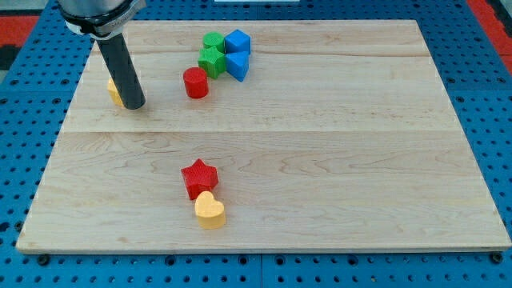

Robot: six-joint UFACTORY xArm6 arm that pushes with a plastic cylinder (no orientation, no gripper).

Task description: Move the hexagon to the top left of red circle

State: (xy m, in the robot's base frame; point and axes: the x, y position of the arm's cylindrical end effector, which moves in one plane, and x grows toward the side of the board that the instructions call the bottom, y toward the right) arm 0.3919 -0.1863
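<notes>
A red circle block (195, 82) lies on the wooden board (336, 160) at the upper middle-left. A yellow block (114, 90), largely hidden behind my rod, lies at the upper left; its shape cannot be made out fully. My tip (134, 105) rests on the board right at this yellow block's right side, touching or nearly touching it, well left of the red circle.
A green circle (214, 42), a green star (212, 61), a blue cube (238, 42) and a blue triangle (237, 66) cluster just above and right of the red circle. A red star (198, 176) and a yellow heart (210, 210) lie touching at the lower middle-left.
</notes>
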